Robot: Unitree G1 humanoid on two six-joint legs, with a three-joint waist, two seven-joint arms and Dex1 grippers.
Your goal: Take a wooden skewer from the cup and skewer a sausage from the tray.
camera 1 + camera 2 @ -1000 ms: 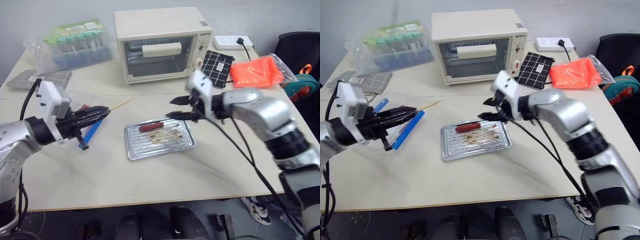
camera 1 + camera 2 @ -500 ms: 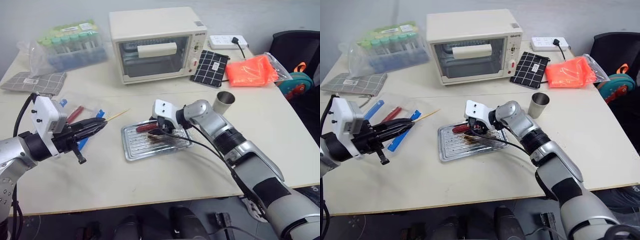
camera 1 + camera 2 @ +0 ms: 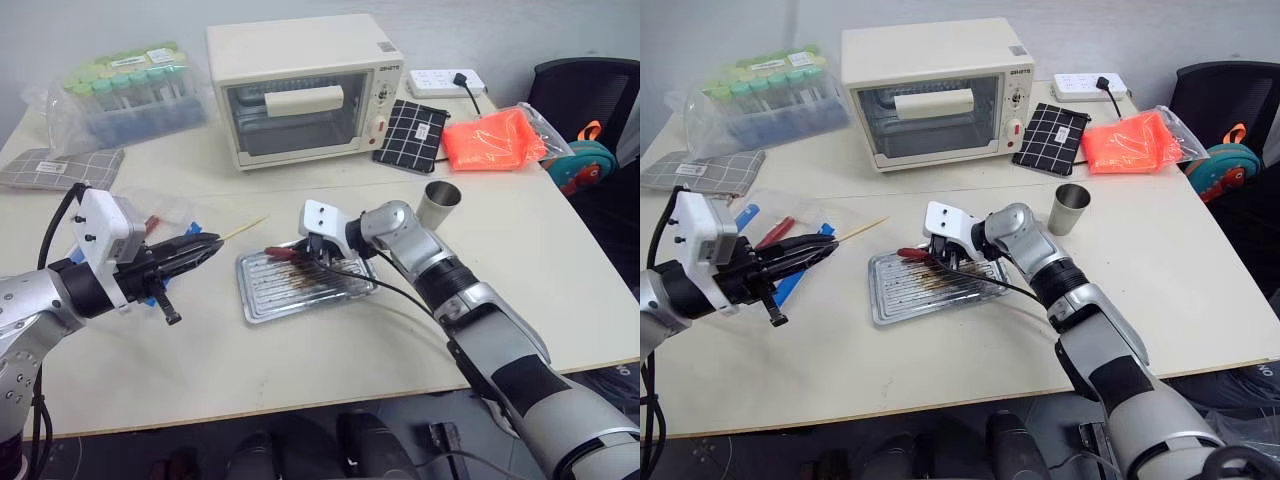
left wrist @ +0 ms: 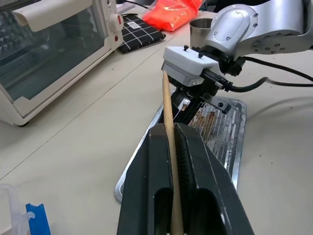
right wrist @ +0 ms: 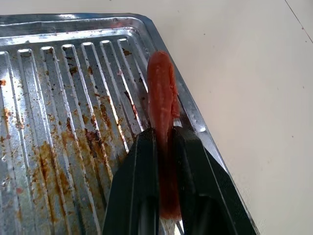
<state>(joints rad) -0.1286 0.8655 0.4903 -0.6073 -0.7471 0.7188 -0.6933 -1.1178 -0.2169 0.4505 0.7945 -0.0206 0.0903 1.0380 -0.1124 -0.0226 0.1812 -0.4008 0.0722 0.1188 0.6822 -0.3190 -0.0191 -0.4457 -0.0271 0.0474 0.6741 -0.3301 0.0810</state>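
While the right gripper (image 5: 164, 161) pinches the sausage (image 5: 164, 105) between its two black fingers (image 5: 142, 171), about half of the red sausage sticks out past the fingertips, along the way they point. The sausage sits over the far edge of the tray (image 5: 58, 98), near the rim.

Across from it, the left gripper (image 4: 171, 147) is squeezed shut on the wooden skewer (image 4: 166, 105). The stick runs straight out between the fingers, and its sharp tip points at the right gripper and the tray beyond. The tip looks close to the white block on the right wrist, but the two are apart.

So the stick and the sausage face each other. The sausage's free end points toward the left gripper, and the stick points back at it. The two long shapes look nearly in line, but not quite. The next move likely needs the tip brought to the round end of the sausage.

The cup (image 3: 440, 203) stands well behind the right gripper, not needed now.
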